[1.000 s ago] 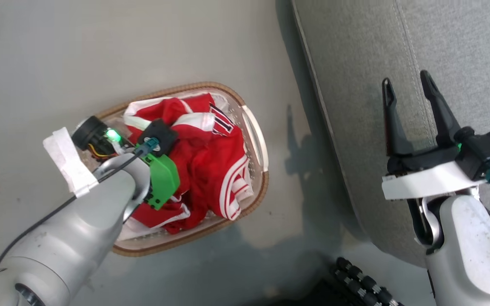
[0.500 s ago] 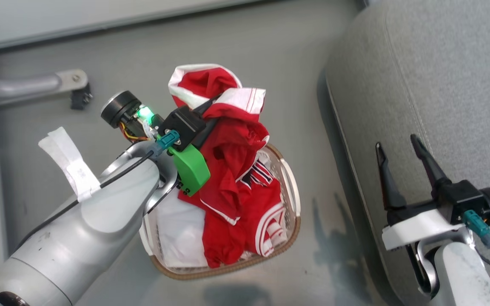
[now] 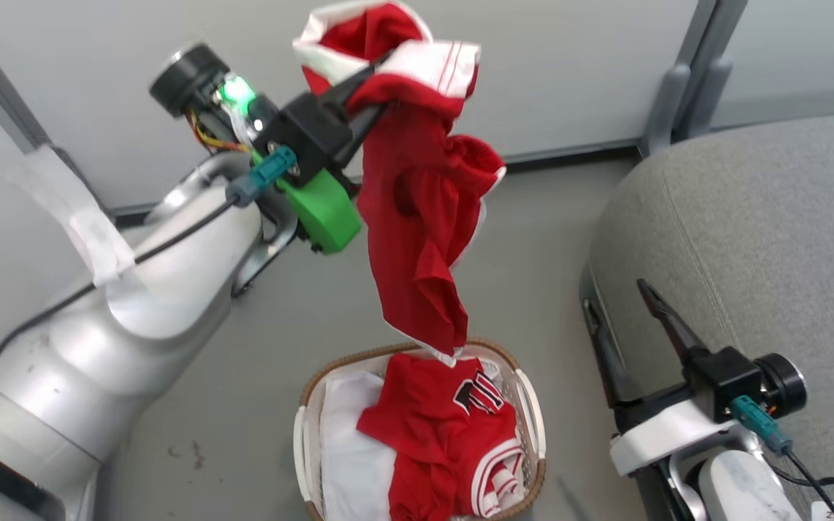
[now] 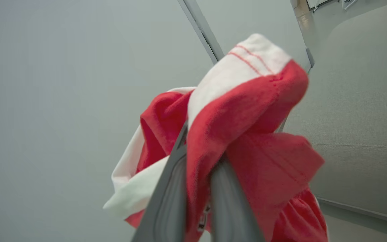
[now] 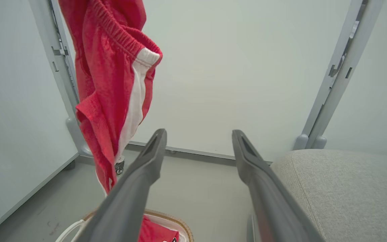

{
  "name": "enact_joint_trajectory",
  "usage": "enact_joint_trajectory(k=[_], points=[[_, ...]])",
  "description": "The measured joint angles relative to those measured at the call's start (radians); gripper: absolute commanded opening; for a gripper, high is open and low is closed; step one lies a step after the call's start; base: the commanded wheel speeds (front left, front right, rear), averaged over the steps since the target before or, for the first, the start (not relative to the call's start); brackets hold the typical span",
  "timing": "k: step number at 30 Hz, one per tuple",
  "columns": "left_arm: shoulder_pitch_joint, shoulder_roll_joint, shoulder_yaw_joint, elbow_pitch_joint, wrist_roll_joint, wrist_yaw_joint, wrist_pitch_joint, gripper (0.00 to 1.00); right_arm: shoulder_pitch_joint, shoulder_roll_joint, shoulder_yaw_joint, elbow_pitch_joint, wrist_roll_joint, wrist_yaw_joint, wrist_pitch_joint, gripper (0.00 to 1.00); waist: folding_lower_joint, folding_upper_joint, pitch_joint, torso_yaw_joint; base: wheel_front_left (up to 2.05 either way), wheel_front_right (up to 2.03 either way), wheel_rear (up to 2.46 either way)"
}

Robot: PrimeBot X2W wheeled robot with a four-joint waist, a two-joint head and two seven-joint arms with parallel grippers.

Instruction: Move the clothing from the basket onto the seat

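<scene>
pale grey panel walls point(image 3: 569, 65) meet a smooth grey floor point(image 3: 272, 325); grey metal posts point(image 3: 667, 101) stand at the panel joints, small dark marks point(image 3: 196, 454) spot the floor, and the light is even.

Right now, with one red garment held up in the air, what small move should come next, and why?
Probably raise the open right hand and bring it in to take the garment: the left hand is shut on the red garment, which hangs free over the basket, and the seat lies to its right.
</scene>
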State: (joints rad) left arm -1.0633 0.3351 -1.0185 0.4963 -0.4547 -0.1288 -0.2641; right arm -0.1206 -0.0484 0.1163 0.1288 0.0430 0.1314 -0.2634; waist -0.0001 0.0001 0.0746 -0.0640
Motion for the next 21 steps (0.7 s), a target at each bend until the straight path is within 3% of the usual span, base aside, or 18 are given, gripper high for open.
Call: enact_joint_trajectory(k=[14,21], points=[[-0.156,-0.021,-0.046,-0.004,0.003,0.0,-0.001,0.0,-0.126,0.001,0.157,0.001,0.066,0.0,0.0,1.0,0.0,-0.0001,-0.086,0.059,0.0,0.0,0.0],[-0.192,-0.049,-0.076,-0.021,-0.012,0.0,-0.001,0.0,-0.223,0.0,0.2,0.081,0.131,0.0,0.0,1.0,0.0001,-0.0001,-0.089,0.087,0.0,0.0,0.0]])
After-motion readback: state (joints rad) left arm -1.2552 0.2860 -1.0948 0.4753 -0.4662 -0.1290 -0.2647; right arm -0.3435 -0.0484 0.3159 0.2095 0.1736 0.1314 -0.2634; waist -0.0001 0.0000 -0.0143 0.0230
